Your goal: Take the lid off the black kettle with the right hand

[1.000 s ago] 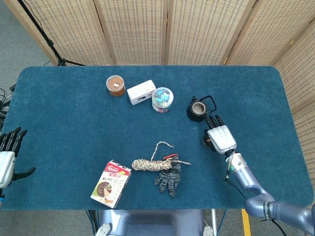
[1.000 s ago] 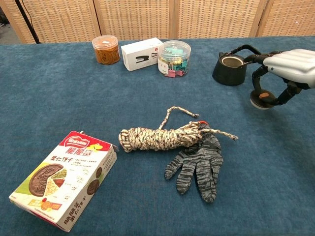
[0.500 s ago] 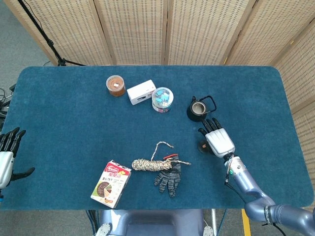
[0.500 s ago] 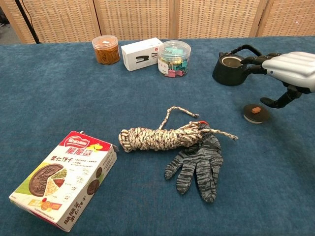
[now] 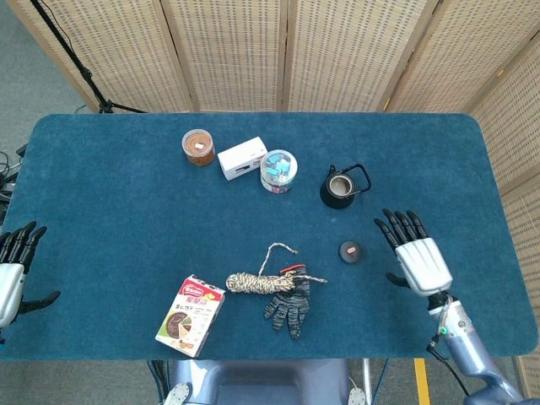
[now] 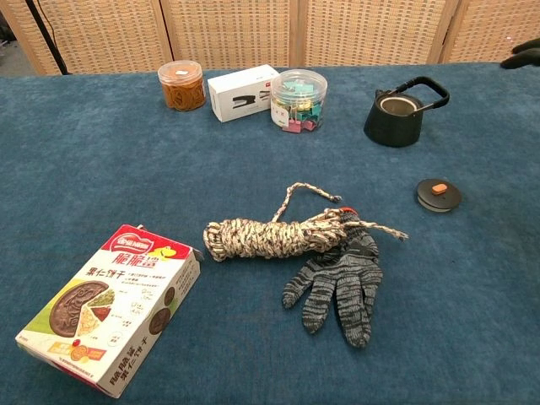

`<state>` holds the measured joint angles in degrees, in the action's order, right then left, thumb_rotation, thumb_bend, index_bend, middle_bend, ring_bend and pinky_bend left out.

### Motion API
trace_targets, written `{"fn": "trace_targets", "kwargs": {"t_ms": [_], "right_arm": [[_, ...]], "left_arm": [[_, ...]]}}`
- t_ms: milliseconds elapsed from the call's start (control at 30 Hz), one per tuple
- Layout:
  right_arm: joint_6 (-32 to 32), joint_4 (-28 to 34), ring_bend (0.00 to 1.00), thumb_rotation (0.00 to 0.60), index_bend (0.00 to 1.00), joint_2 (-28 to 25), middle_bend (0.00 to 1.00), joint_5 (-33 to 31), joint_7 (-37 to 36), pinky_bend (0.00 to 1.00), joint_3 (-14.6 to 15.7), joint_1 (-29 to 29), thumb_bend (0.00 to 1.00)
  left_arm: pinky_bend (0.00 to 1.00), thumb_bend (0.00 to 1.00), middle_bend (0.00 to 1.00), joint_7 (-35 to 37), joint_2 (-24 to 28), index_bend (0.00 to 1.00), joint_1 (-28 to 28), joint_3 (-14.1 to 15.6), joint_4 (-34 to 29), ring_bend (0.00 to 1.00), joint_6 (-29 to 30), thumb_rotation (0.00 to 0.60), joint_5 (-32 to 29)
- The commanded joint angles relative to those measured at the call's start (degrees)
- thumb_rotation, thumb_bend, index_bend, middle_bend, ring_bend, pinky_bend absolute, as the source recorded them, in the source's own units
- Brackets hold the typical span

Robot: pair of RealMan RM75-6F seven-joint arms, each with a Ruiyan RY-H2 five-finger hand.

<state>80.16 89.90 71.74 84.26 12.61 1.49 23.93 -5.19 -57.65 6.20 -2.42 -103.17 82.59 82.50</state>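
My right hand (image 5: 419, 256) hovers near the tabletop's (image 5: 110, 202) right edge, fingers spread, holding nothing; my left hand (image 5: 12, 272) hangs open over the left end. The round black lid (image 5: 350, 251) lies flat, orange knob up, on bare cloth. Farther back stands the open black kettle (image 5: 339, 187), handle tipped to the right.
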Motion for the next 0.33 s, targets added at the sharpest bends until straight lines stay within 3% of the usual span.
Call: {"fn": "trace_targets", "kwargs": {"t_ms": [33, 333], "right_arm": [[6.4, -1.1, 0.0, 0.6, 0.0, -2.7, 0.0, 4.0, -4.3, 0.0, 2.2, -5.2, 0.0], [13.1, -8.1, 0.0, 0.6, 0.0, -2.1, 0.0, 3.5, -10.3, 0.0, 2.1, -12.9, 0.0]], "left_arm": [[0.0, 0.05, 0.0, 0.7, -0.2, 0.0, -0.3, 0.5, 0.7, 0.0, 0.6, 0.6, 1.4], [0.0, 0.05, 0.0, 1.4, -0.6, 0.0, -1.4, 1.1, 1.6, 0.0, 2.3, 0.6, 2.7]]}}
